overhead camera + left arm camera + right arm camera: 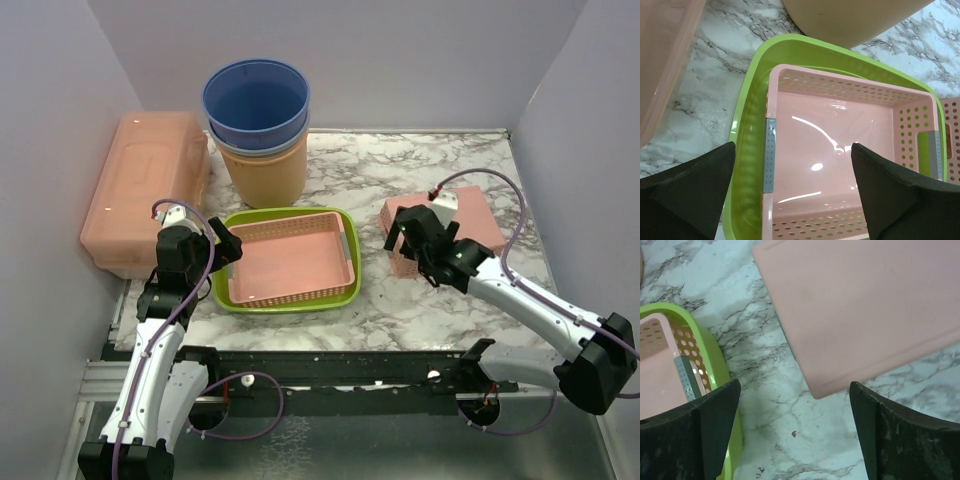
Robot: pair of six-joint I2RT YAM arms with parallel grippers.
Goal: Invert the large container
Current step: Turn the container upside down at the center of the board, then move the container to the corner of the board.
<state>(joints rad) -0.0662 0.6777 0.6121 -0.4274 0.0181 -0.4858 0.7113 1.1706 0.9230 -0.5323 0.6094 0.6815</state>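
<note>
A small pink perforated container [470, 225] lies bottom up on the marble at the right; its flat base [865, 305] fills the upper right of the right wrist view. My right gripper [410, 248] [795, 430] hovers open just off its near-left corner, holding nothing. The largest container in view, a translucent pink box [145, 190], lies bottom up at the far left. My left gripper [228, 250] [792, 190] stands open over the left end of a pink basket [840, 140] nested in a green tray [747, 145], touching neither.
A blue bucket [257, 100] is stacked in a tan bucket [265, 170] at the back centre. The green tray [285, 302] with its pink basket [295, 262] sits between the arms. Grey walls close in the left, back and right.
</note>
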